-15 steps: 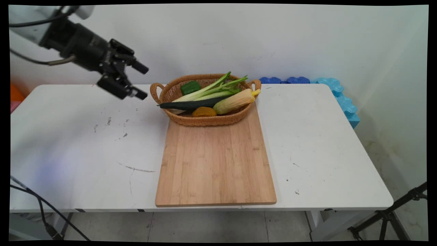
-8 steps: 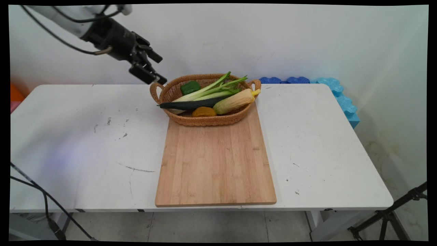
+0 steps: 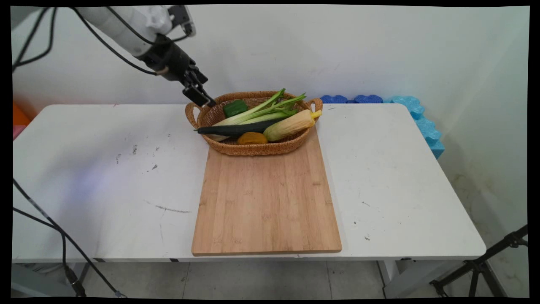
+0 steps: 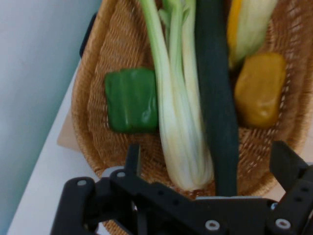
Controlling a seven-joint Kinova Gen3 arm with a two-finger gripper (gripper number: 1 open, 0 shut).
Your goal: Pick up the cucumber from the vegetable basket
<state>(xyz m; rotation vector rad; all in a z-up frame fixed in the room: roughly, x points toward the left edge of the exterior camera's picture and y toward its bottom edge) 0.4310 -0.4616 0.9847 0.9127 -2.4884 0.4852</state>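
The gripper (image 3: 201,93), its fingers (image 4: 133,157) spread apart and empty, is held above the left end of the wicker basket (image 3: 219,145). In the basket, a green pepper (image 4: 131,100), a celery stalk (image 4: 179,132), a dark cucumber (image 4: 218,107), a yellow pepper (image 4: 260,89) and corn (image 3: 291,124) are seen. The basket is set on a wooden board's (image 3: 266,198) far end.

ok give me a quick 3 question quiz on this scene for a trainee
1. True or false: the basket sits on the far end of the cutting board.
2. Which lies in the basket? A) cucumber B) banana C) carrot
3. Fill in: the tool hangs over the basket's ____ end, as the main view shows it.

Key:
1. True
2. A; it lies beside the corn, celery, green pepper and yellow pepper.
3. Left; its fingers stand apart.
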